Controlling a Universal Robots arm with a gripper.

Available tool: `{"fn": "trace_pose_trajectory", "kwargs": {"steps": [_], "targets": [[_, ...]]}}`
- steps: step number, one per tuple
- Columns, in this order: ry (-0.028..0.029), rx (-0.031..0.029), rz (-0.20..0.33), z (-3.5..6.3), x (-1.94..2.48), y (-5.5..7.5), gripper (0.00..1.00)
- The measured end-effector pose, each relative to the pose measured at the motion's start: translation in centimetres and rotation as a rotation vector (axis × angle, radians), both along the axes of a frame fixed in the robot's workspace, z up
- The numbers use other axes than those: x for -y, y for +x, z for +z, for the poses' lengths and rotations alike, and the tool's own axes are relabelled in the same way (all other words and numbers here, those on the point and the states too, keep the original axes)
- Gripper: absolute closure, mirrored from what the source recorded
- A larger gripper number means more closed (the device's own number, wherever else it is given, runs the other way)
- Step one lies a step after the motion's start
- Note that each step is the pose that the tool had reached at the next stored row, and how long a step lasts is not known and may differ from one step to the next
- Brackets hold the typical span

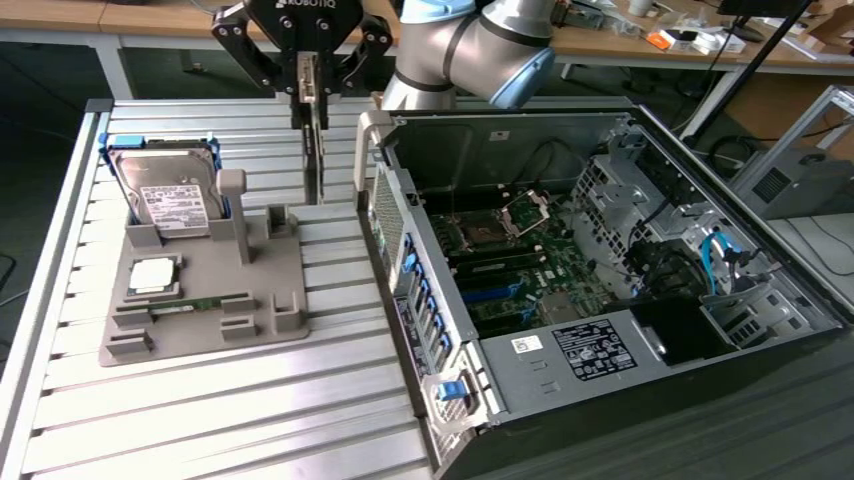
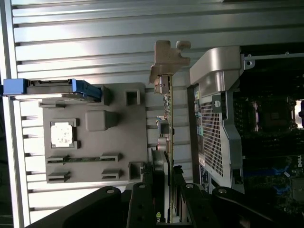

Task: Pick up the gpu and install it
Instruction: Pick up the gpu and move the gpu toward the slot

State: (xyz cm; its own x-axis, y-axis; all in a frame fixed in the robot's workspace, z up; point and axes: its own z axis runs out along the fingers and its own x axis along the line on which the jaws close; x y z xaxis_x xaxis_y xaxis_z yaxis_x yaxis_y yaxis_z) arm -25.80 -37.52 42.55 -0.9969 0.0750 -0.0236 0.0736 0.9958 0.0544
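Observation:
The gpu (image 1: 315, 150) hangs edge-on as a thin vertical strip above the slatted table, in the gap between the grey fixture tray (image 1: 214, 330) and the open computer case (image 1: 400, 150). My gripper (image 1: 310, 88) is shut on its upper end, one black finger on each side of the card. In the wrist view the gpu (image 2: 169, 118) runs as a narrow tan strip away from the gripper (image 2: 167, 173). Its silver bracket (image 2: 167, 57) is at the far end. The card is clear of the tray (image 2: 118, 102) and close beside the case's perforated rear wall (image 2: 211, 137).
On the tray stand a silver hard drive (image 1: 167, 190) in a blue bracket, a square processor chip (image 1: 151, 275) and a green memory stick (image 1: 200, 303). The case lies open with its motherboard (image 1: 514, 265) exposed. The slatted table (image 1: 240, 410) extends toward the front.

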Motion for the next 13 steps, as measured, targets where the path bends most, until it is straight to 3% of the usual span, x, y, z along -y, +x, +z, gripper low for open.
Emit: {"fn": "trace_pose_trajectory", "kwargs": {"steps": [13], "targets": [[-0.0001, -0.0001, 0.000, 0.00, 0.00, 0.34, 0.73]]}}
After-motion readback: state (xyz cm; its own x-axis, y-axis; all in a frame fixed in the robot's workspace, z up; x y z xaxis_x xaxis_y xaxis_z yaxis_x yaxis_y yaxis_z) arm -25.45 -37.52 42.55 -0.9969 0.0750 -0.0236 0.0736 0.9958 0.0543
